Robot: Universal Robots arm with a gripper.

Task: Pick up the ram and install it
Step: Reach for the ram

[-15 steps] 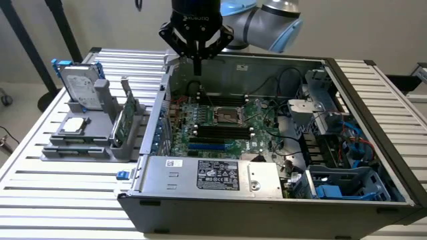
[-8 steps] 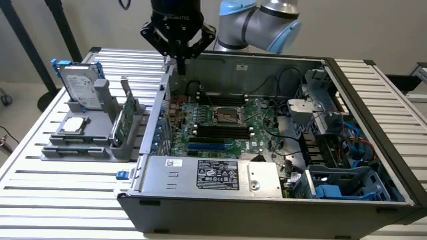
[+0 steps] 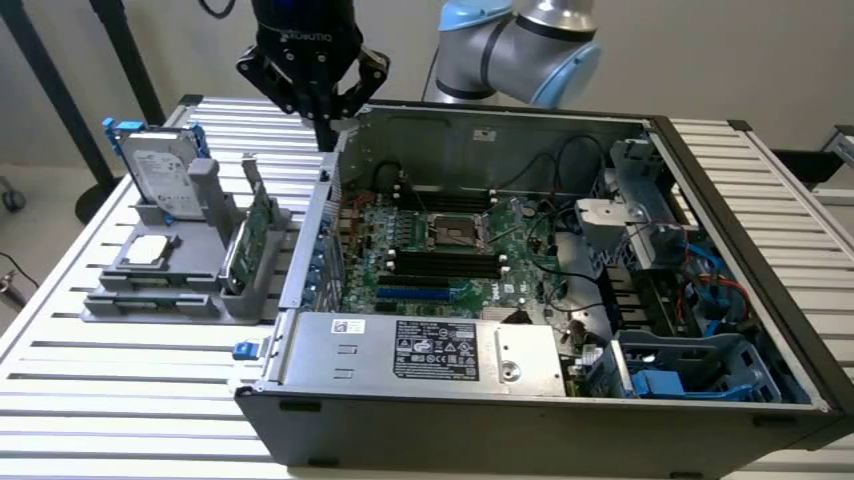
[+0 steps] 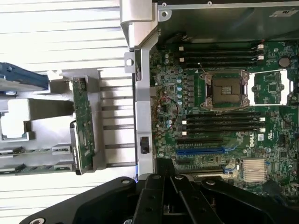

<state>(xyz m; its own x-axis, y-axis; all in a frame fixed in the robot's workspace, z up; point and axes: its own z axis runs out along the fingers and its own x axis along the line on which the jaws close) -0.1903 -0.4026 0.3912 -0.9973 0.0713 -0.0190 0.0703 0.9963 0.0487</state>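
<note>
Got the gripper (image 3: 324, 128) hanging over the far corner of the open computer case (image 3: 534, 430), on the side next to the gray rack (image 3: 160, 305), fingers squeezed fully together and holding nothing. Looks like the ram (image 4: 32, 150) sitting edge-up in a slot at the rack's near end, beside the taller green card (image 3: 258, 240), well apart from those fingers.

Bright even light, glare washing out the slatted table (image 4: 60, 32), soft shadows inside the computer case (image 3: 481, 130)
</note>
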